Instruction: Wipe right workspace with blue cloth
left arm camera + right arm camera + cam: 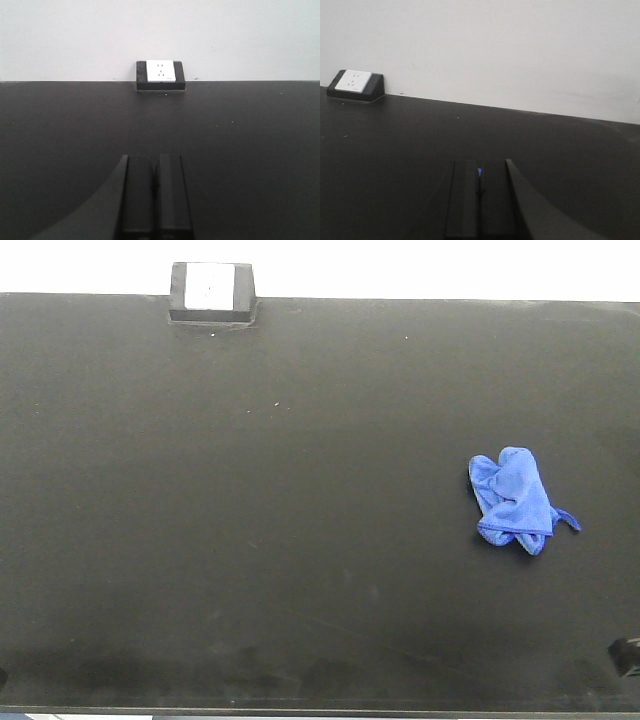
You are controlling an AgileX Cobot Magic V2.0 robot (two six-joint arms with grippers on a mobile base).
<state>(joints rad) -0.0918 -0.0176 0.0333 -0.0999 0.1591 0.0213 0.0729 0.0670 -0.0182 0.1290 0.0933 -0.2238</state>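
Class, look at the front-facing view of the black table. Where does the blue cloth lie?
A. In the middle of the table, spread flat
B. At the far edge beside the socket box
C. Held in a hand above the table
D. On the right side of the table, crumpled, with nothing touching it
D: the blue cloth lies bunched on the table at the right, well away from the socket box, with no hand on it.

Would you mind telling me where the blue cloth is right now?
In the front view, the blue cloth lies crumpled on the right side of the black table, far from the socket box at the back edge, untouched.
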